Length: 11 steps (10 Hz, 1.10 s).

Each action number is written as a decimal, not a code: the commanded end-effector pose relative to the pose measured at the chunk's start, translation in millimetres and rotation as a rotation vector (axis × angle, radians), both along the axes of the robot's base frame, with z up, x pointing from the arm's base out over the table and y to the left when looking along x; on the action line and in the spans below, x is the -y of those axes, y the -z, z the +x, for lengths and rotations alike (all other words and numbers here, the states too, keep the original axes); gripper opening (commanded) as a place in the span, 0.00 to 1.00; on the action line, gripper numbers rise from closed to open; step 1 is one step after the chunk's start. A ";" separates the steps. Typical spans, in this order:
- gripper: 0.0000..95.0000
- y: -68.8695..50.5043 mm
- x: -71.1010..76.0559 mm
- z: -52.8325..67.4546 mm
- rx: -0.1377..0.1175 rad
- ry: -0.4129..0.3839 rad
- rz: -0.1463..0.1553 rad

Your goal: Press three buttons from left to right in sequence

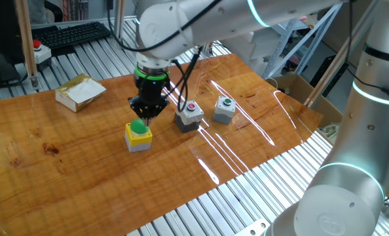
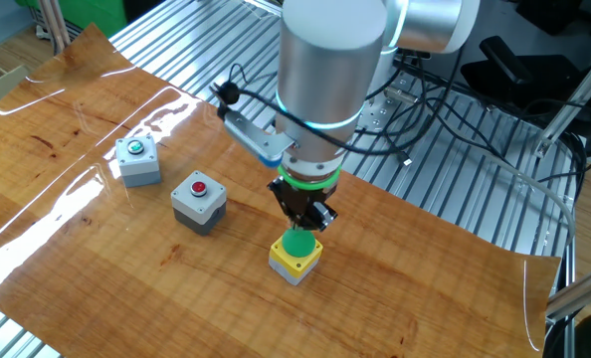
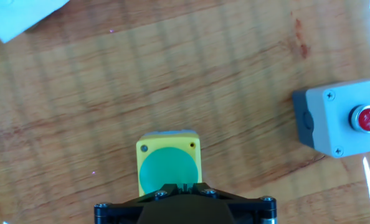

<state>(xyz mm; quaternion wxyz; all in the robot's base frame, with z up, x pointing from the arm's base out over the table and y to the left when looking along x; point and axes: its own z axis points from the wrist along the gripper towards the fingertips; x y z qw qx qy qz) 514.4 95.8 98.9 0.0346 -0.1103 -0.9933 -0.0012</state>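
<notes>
Evidently the gripper (image 1: 147, 115), its fingers closed, is hovering at frame centre over the yellow-topped unit's green dome (image 1: 137, 126); rigid, springy, needing a centred press.

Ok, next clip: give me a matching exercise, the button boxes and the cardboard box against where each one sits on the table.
Things:
1. yellow box with big green dome button
2. grey box with small red button
3. grey box with small green button
4. flat cardboard box

Places:
A. middle of the button row
B. directly beneath the gripper
C. apart, near the wooden table's edge
D. row end farthest from the gripper

Pairs: 1-B, 2-A, 3-D, 4-C
</notes>
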 end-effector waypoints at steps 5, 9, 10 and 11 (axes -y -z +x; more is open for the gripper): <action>0.00 4.9 -6.8 3.7 0.009 0.014 0.010; 0.00 10.0 -10.0 6.2 0.014 0.021 0.008; 0.00 10.7 -10.4 6.6 0.015 0.021 0.008; 0.00 11.2 -10.7 6.9 0.015 0.022 0.009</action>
